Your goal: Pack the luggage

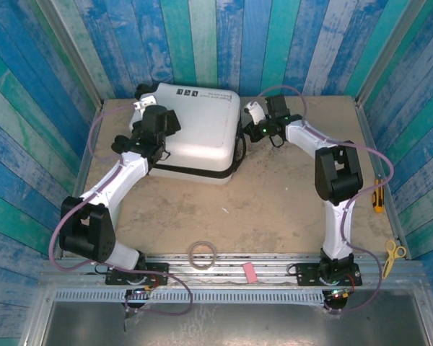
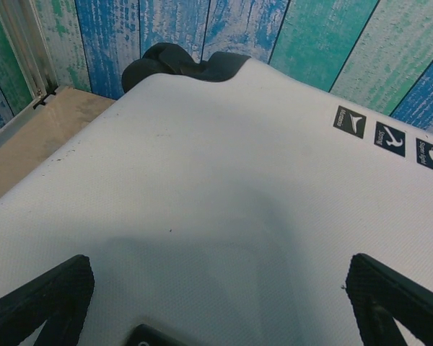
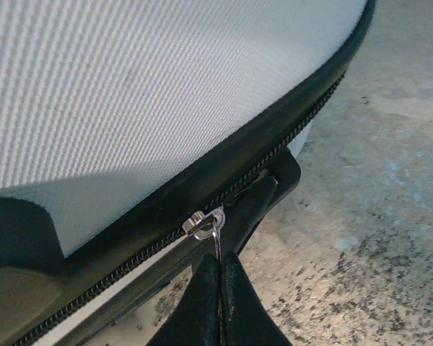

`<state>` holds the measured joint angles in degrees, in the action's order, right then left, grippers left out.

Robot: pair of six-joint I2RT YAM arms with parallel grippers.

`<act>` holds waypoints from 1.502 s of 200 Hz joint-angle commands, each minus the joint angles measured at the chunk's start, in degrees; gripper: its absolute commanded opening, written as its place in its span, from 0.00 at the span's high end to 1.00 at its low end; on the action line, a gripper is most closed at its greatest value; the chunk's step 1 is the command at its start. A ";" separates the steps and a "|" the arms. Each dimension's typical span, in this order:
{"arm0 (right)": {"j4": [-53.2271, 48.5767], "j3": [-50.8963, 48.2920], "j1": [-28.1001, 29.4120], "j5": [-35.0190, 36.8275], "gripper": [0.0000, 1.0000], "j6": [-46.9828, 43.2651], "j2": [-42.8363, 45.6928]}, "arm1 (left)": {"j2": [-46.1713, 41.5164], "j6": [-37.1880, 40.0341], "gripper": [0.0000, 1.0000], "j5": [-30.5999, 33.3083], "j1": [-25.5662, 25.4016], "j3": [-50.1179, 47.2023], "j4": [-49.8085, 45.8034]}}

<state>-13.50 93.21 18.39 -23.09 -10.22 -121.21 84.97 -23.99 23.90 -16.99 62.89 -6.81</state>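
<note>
**Item:** luggage [image 1: 195,126]. White shell, lid down, lying flat on the tabletop [image 1: 274,209], far and left of centre.

**Step in hand (judged):** zipping shut. Packing proper looks done. How much of the zipper band [image 3: 274,137] is left to close cannot be told.

**Right fingers** [image 3: 202,303]: pinched tight together on the metal zipper pull [image 3: 215,241], at the luggage's right side, clear of the tabletop.

**Left fingers** [image 2: 47,303]: spread wide with nothing between them, over the near-left part of the lid. Whether they press on the shell cannot be told.

**Next move (judged):**
- Draw the pull along the band in line with the teeth, turning with the rounded corner.
- A pull off that line may jam the slider or drag the shell.
- The left arm [image 1: 123,176] is placed to steady the lid.

**Edges:**
- Far side of the luggage is near the back wall, with little room there.
- Left side has only a narrow strip before the side rail.

**Open room:** broad bare tabletop lies right of and nearer than the luggage, so the right arm [image 1: 325,155] has free sweep.

**Loose stock, well apart from the zipper's path:**
- tape roll [image 1: 203,254], near edge
- pink piece [image 1: 250,272], near edge
- scissors [image 1: 394,256], right rail
- orange-handled tool [image 1: 377,196], right rail
</note>
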 commanded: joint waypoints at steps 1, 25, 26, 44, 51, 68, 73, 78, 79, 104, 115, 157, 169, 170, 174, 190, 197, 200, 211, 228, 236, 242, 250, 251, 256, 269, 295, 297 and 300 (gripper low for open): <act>3.85 2.32 -2.83 9.14 1.00 7.06 -1.70 | 7.80 -5.09 0.06 -3.33 1.05 -7.35 -26.15; 5.19 3.05 -2.80 7.89 1.00 10.20 -2.48 | 8.30 -5.26 0.06 -3.07 1.06 -7.32 -26.37; 5.21 3.08 -2.82 7.85 1.00 10.30 -2.47 | 8.34 -5.22 0.06 -3.03 1.07 -7.34 -26.35; 5.44 3.73 -2.74 7.89 1.00 11.37 -3.22 | 8.59 -5.20 0.06 -3.04 1.07 -7.34 -26.33; 5.37 3.95 -2.83 7.96 1.00 11.67 -3.40 | 8.42 -5.19 0.06 -2.98 1.06 -7.35 -26.40; 3.65 4.47 -2.97 8.81 0.90 13.22 -3.54 | 7.71 -4.98 0.06 -2.80 1.06 -7.43 -26.08; 2.86 4.61 -3.21 8.41 0.86 13.84 -3.61 | 6.72 -4.74 0.06 -2.93 1.08 -7.56 -25.63; 2.15 4.61 -3.47 7.78 0.81 14.53 -3.60 | 5.58 -4.43 0.06 -3.05 0.98 -7.80 -24.83; 1.98 4.61 -3.55 7.61 0.80 14.70 -3.60 | 5.35 -4.37 0.06 -3.11 0.94 -7.84 -24.66; 0.55 3.25 -5.97 -0.71 0.65 18.81 -3.18 | -5.71 -3.06 0.06 -4.82 -0.38 -10.39 -18.29; 1.20 1.79 -7.05 -5.29 0.62 20.59 -2.68 | -12.28 -1.13 0.07 -6.59 -1.23 -12.52 -13.51; 7.55 0.08 -7.58 -20.62 0.52 26.67 -4.46 | -27.09 3.41 0.07 -9.11 -3.96 -12.46 -9.06; 7.78 1.55 -7.60 -23.87 0.50 27.92 -6.58 | -28.59 4.82 0.07 -11.23 -5.15 -11.95 -8.92; 7.87 1.59 -7.59 -24.08 0.50 28.03 -6.71 | -28.70 4.91 0.07 -11.24 -5.19 -11.93 -8.88; 8.34 1.77 -7.58 -25.06 0.50 28.51 -7.22 | -29.15 5.25 0.06 -11.56 -5.95 -11.92 -8.88; 11.93 0.78 -7.58 -28.03 0.49 31.32 -8.41 | -30.73 6.96 0.03 -12.70 -9.14 -12.41 -8.01; 13.40 0.18 -7.51 -29.13 0.48 32.11 -8.73 | -31.42 7.42 0.01 -12.54 -10.68 -12.89 -7.41; 13.96 0.02 -7.50 -29.62 0.47 32.47 -8.84 | -31.70 7.67 0.01 -12.60 -11.36 -13.16 -7.03; 14.94 -0.56 -7.34 -30.34 0.47 33.39 -9.35 | -32.51 8.54 0.01 -12.91 -13.28 -13.97 -6.08; 13.78 -0.55 -6.98 -29.44 0.47 32.69 -9.99 | -33.11 10.08 0.04 -14.65 -16.04 -15.05 -4.20; 13.45 -0.64 -6.81 -29.21 0.49 32.33 -10.26 | -32.91 10.77 0.05 -14.77 -17.50 -15.31 -3.62; 13.45 -0.84 -6.66 -29.32 0.52 32.17 -10.51 | -32.62 11.35 0.06 -14.55 -18.89 -15.34 -3.32; 13.50 -1.26 -6.45 -29.55 0.58 32.21 -10.63 | -31.97 12.72 0.07 -13.84 -20.80 -15.28 -3.12; 13.50 -1.35 -6.40 -29.51 0.59 32.24 -10.63 | -31.84 12.86 0.07 -13.69 -21.06 -15.22 -3.12; 13.58 -1.85 -6.23 -29.34 0.63 32.28 -10.53 | -31.28 13.64 0.07 -12.65 -22.25 -15.11 -3.12; 14.94 -3.64 -5.71 -29.29 0.69 32.36 -10.07 | -29.25 15.37 0.07 -9.78 -25.62 -14.53 -3.44; 19.46 -8.51 -4.36 -30.30 0.69 33.42 -8.60 | -25.17 16.60 0.08 -6.13 -29.83 -13.33 -3.83; 19.55 -8.63 -4.30 -30.32 0.69 33.38 -8.56 | -24.95 16.60 0.08 -5.99 -30.02 -13.32 -3.78; 19.84 -9.21 -4.10 -30.34 0.67 33.30 -8.48 | -24.68 16.67 0.08 -5.79 -30.29 -13.32 -3.70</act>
<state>4.69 88.66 12.36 -51.53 22.65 -130.47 57.34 -10.37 14.04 -44.93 48.40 -11.03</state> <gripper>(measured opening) 0.298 0.922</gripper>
